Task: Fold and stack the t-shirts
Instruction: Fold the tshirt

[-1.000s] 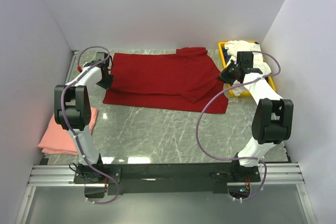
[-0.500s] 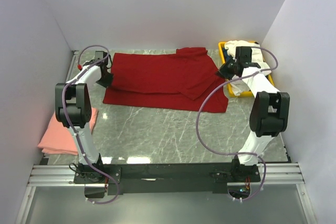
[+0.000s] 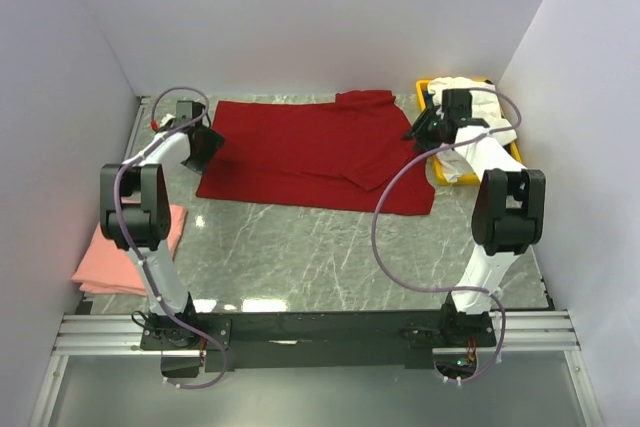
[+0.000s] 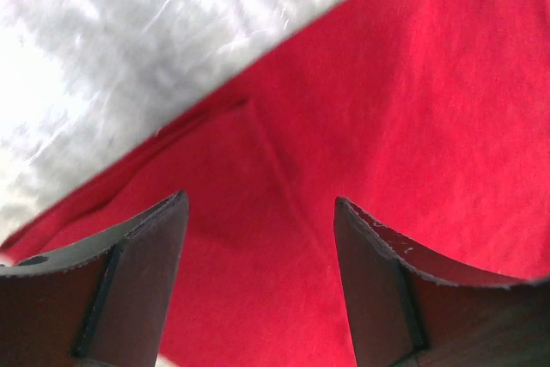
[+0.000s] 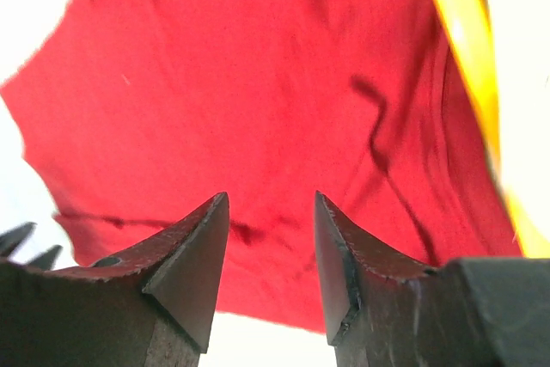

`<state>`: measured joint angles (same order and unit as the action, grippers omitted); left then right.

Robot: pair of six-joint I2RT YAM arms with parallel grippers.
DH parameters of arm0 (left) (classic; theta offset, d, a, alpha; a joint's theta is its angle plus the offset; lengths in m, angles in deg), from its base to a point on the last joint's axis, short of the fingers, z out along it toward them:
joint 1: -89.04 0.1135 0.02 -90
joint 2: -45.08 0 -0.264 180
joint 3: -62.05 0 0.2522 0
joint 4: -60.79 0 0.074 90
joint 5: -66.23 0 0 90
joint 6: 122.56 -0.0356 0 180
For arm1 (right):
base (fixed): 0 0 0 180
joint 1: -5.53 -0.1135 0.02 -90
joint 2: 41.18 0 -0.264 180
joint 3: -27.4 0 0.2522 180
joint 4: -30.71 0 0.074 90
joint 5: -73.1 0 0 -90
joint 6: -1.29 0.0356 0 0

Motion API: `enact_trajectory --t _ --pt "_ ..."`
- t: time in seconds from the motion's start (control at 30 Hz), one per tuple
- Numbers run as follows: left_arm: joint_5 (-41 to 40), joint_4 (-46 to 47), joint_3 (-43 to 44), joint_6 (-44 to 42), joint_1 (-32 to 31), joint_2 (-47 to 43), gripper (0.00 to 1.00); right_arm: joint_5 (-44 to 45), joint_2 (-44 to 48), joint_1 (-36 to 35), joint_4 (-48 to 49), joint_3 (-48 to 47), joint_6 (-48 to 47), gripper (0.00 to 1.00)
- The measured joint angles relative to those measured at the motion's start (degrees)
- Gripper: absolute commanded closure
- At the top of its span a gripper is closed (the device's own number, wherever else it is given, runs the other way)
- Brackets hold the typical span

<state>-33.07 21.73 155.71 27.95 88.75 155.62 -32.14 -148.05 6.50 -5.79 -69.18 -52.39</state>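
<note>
The large dark red cotton t-shirt (image 3: 300, 147) is lying flat at the far middle of the grey marbled table (image 3: 320, 247). Its right part is doubling over itself in a slanted flap, and the two arms are standing at its two ends. The left gripper (image 4: 259, 199) is hovering over the shirt's left edge, jaws wide, with only red cloth showing beneath them and nothing pinched. The right gripper (image 5: 271, 198) is sitting over the shirt's right edge, just beside the yellow plastic bin (image 3: 447, 179), jaws moderately parted and likewise gripping nothing. I'm reading this as a pause between folds, with one arm at each end so the cloth can be carried over square.

The folded salmon-pink t-shirt (image 3: 125, 252) is lying at the table's near left, well apart from the red one, probably serving as the base of the stack. The crumpled white t-shirt (image 3: 462, 85) is resting in the bin, seemingly queued for its turn. The red one is looking too wide to stack, so I'd judge more folds are needed.
</note>
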Motion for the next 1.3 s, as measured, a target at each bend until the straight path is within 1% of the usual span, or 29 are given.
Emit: enact_trajectory --t 0.2,0.33,0.43,0.7,0.93,1.1,1.13,1.17,1.3 --pt "1.95 3.96 -9.18 0.85 -0.50 -7.26 0.27 2.58 5.99 -5.14 2.71 12.09 -0.24 0.50" --pt "2.21 7.26 -12.96 1.77 -2.38 -8.50 0.28 2.78 6.47 -7.26 4.74 17.75 -0.22 0.50" --pt "2.19 9.22 -16.33 2.80 -3.87 -8.50 0.28 3.82 6.40 -8.22 5.97 19.87 -0.17 0.50" --pt "0.76 12.79 -23.28 6.40 -4.76 -11.56 0.29 4.00 6.36 -10.49 11.47 24.15 0.72 0.49" --pt "-0.11 14.86 -26.53 7.91 -4.72 -13.84 0.29 3.93 5.14 -11.02 14.34 24.28 1.88 0.48" --pt "-0.66 15.52 -27.78 7.96 -4.76 -14.75 0.29 3.78 4.92 -11.52 16.11 24.28 3.04 0.53" --pt "-0.68 15.67 -28.06 7.98 -4.76 -14.93 0.29 3.78 4.83 -11.65 16.31 24.26 3.08 0.55" --pt "-0.70 15.67 -28.20 8.00 -4.76 -15.06 0.30 3.76 4.52 -11.93 16.52 24.22 3.28 0.60" --pt "-0.83 15.65 -28.28 7.96 -4.76 -15.15 0.30 3.63 2.82 -12.48 16.79 23.61 3.87 0.65"
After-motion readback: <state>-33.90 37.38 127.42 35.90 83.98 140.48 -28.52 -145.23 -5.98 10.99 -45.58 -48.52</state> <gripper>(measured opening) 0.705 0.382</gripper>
